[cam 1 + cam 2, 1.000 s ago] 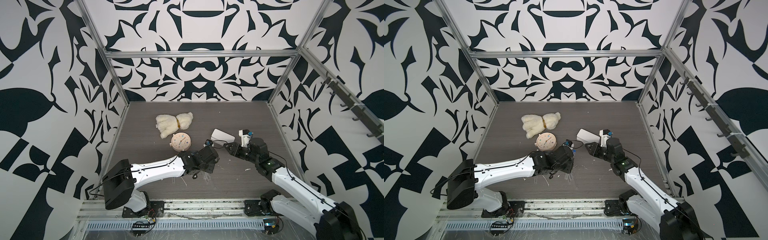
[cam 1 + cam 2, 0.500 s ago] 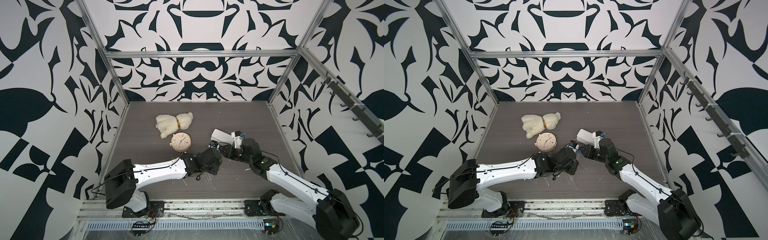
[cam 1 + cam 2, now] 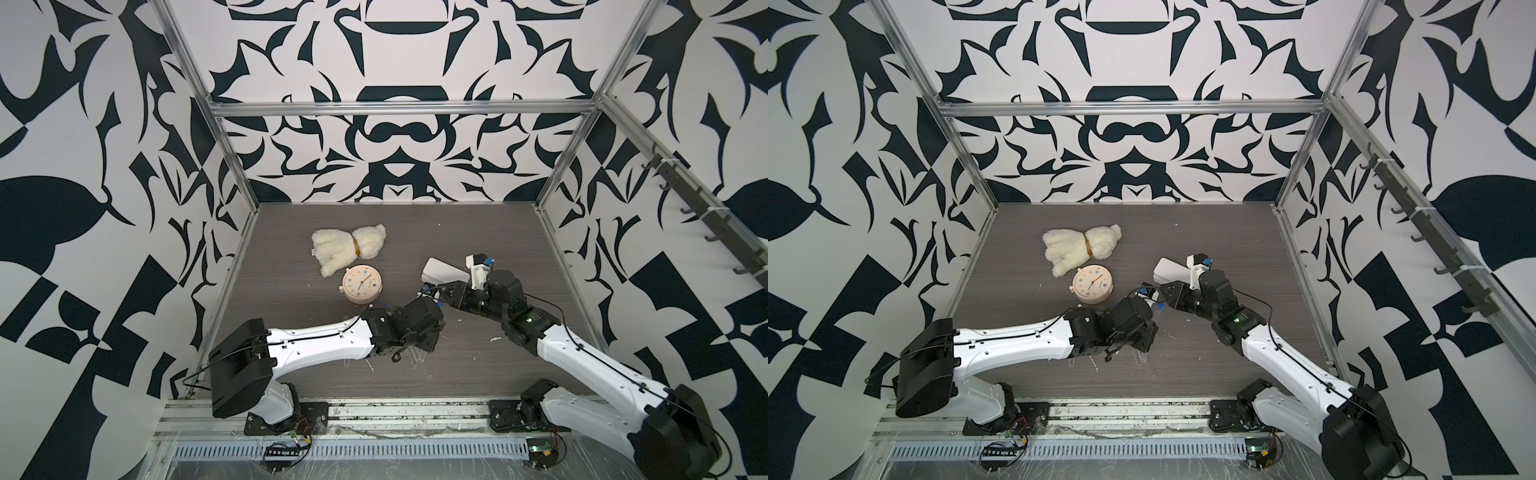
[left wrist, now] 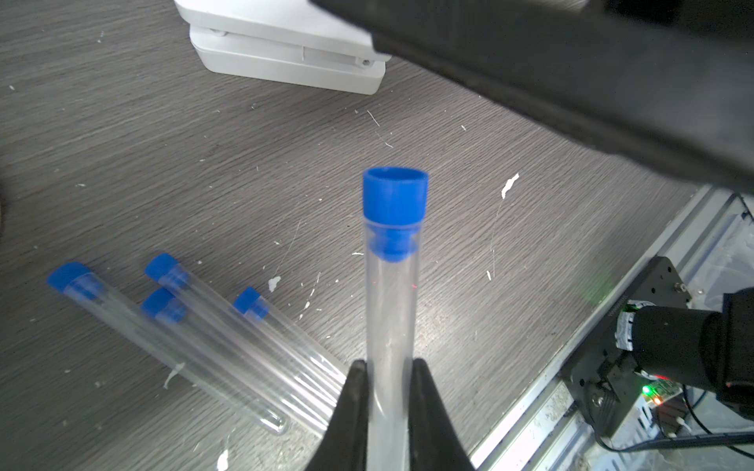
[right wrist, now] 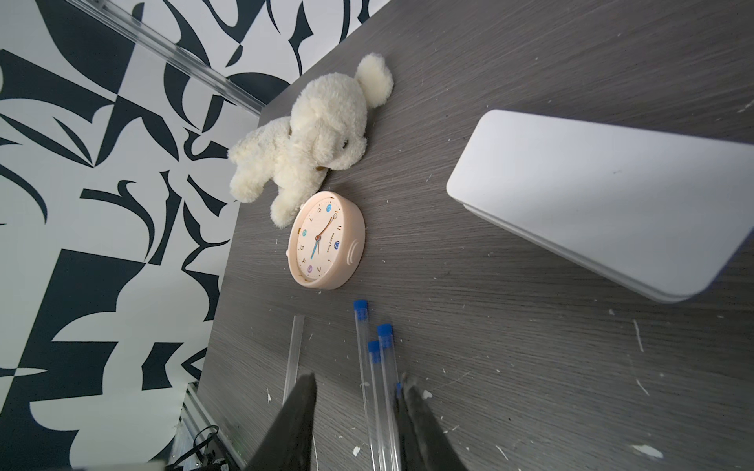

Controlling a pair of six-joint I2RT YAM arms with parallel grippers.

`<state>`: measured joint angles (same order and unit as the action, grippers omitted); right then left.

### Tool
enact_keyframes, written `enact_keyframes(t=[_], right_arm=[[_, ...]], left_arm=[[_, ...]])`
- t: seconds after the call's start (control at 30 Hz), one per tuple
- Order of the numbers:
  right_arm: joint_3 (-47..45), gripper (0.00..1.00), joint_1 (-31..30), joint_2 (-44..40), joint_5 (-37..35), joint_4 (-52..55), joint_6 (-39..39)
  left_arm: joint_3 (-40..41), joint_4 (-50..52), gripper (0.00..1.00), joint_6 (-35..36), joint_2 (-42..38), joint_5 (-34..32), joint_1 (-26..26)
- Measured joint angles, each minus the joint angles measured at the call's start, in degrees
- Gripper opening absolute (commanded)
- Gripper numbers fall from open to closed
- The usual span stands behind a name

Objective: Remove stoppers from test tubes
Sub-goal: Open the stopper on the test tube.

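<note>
Shows left gripper [image 4: 389,363] pinching a test tube [image 4: 391,310] capped by a blue stopper [image 4: 395,195]; shows right gripper [image 5: 358,379] parted, empty; reads numerals on clock [image 5: 326,240], brand word illegible.

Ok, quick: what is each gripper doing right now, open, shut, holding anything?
Left gripper: shut on a test tube with its blue stopper in.
Right gripper: open, holding nothing.

Left gripper [image 4: 389,369] clenched, right gripper [image 5: 358,381] parted.
</note>
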<state>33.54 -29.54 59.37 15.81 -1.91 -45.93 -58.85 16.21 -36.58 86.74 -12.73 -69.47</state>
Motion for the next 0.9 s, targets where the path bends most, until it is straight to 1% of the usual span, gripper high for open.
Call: enact_keyframes(t=[0.33, 0.9], right_arm=[[1.4, 0.33, -0.7, 3.7, 2.4, 1.4, 0.3], [3.1, 0.27, -2.5, 7.4, 3.7, 0.3, 0.8]], left_arm=[[0.0, -0.1, 0.15, 0.0, 0.0, 0.2, 0.0], [0.0, 0.4, 0.14, 0.0, 0.1, 0.4, 0.0]])
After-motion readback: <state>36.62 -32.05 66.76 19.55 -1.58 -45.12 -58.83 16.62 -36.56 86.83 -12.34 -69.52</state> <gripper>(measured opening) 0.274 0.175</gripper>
